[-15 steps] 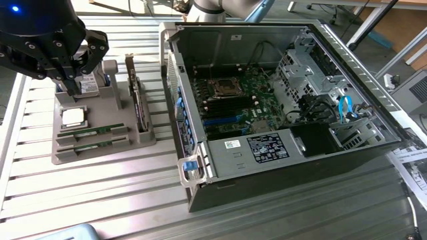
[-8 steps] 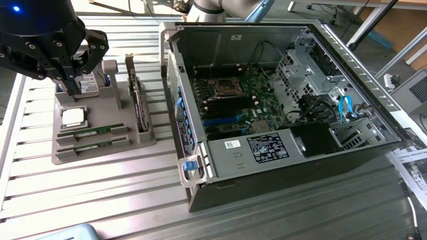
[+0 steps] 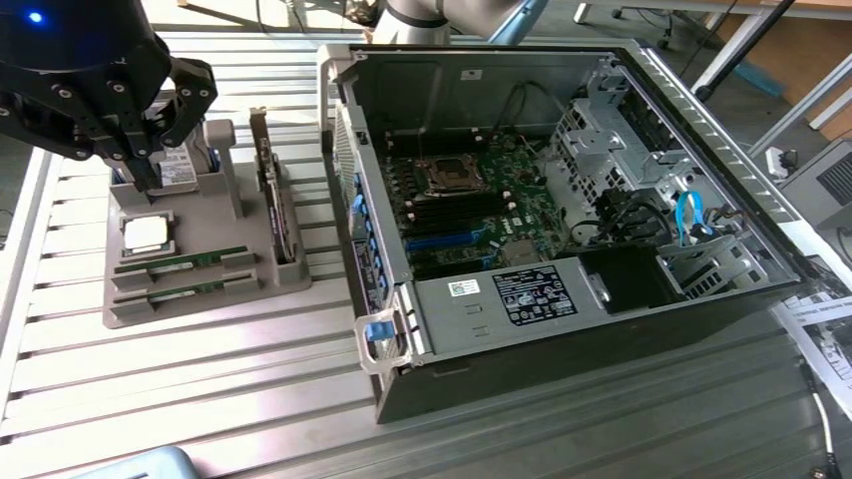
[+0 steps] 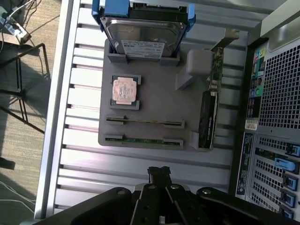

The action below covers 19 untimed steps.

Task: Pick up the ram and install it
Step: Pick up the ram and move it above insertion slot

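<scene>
A black robot gripper [image 4: 159, 172] hangs well above a grey plastic parts tray [image 4: 105, 105] on a slatted metal table [image 3: 200, 379], its fingers pressed together and holding nothing. The ram [image 4: 145, 123], a long, thin green circuit-board stick, stands on edge in a slot of the tray, untouched. A second matching stick [image 4: 143, 139] sits in the parallel slot just beside it. On the same tray are a square silver CPU chip [image 4: 124, 89], a silver hard drive in a blue bracket [image 4: 143, 28] and an upright expansion card [image 4: 208, 115].

The open black computer case [image 3: 692, 299] lies to the exterior view's right, with its green motherboard [image 3: 500, 185] exposed.

The pick-up looks delicate. The fingers would need to part before descending and line up across the stick's thin faces, not along its length. They would best meet it near the middle, so it lifts level out of its end supports. The neighbouring stick is close, so a finger set too wide could likely knock it.
</scene>
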Available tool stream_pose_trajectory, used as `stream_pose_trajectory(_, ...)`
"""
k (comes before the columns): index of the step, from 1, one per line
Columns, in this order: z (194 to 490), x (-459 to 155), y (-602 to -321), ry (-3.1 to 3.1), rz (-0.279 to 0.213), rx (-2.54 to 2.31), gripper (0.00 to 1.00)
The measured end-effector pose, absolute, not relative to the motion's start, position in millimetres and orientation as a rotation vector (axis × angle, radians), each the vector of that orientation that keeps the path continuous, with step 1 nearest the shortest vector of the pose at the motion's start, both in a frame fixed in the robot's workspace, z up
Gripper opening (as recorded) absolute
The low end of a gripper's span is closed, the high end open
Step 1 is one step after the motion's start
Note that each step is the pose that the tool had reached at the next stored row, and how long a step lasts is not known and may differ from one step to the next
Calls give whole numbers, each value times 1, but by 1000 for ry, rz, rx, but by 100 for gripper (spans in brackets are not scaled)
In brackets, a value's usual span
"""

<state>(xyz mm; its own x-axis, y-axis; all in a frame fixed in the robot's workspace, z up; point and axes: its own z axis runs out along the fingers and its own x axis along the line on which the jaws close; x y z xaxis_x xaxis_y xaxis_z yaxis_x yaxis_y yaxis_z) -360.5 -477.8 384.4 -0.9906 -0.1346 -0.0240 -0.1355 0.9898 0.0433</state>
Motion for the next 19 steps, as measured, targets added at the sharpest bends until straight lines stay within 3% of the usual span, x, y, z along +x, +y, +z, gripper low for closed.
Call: stream_pose_trajectory(19, 384, -360, -478, 3105, 69, -319, 11)
